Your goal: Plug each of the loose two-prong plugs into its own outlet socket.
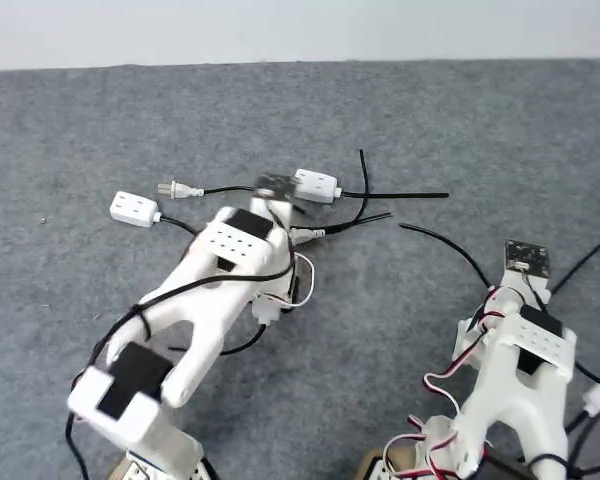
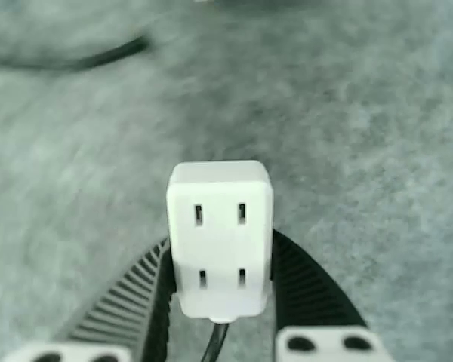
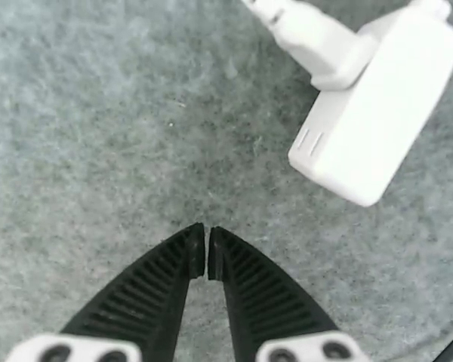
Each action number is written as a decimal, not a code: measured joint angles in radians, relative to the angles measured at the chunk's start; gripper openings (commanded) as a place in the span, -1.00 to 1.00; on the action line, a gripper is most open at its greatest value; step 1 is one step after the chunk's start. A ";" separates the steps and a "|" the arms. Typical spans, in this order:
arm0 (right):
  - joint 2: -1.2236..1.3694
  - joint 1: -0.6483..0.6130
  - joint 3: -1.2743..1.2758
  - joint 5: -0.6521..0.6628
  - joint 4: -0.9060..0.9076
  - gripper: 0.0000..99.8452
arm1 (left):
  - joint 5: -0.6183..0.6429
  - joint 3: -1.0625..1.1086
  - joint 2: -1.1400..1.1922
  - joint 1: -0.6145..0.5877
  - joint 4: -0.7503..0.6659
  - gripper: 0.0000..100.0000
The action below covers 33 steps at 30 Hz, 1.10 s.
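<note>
— State of the left jaws?
— Closed on a white outlet point(image 2: 220, 234), tight against both its sides. Slotted face toward the wrist camera, black cord point(image 2: 216, 341) out of the near end, grey table point(image 2: 377, 136) behind.
— And the right jaws?
— Closed as well, tips all but touching, held over the table. Near them but apart, a white block point(image 3: 377, 105) with two small slots on one face and a white cord end point(image 3: 306, 30) joined to one end.
— From above?
— Stretched to mid-table, the left arm point(image 1: 210, 290); back at the near right, the right arm point(image 1: 525, 370). Just beside the left arm's tip, a second outlet point(image 1: 316, 184); cannot tell whether it is the gripped one. Flat on the table, a plug point(image 1: 166, 188), unplugged, prongs pointing away from that tip. Near the plug, not touching, a third outlet point(image 1: 135, 208).
</note>
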 measured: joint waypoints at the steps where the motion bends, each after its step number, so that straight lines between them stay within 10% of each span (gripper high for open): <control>1: 0.000 0.000 0.000 0.000 0.000 -0.98 | 0.023 0.008 -0.012 -0.002 0.006 -0.97; 10: 0.000 0.000 0.000 0.000 0.000 -0.98 | 0.319 0.115 -0.023 0.008 0.017 -0.97; 22: 0.000 0.000 0.000 0.000 0.000 -0.98 | 0.241 0.127 -0.005 -0.035 -0.060 -0.97; 33: 0.000 0.000 0.000 0.025 0.000 -0.98 | 0.143 0.127 0.002 -0.040 -0.066 -0.41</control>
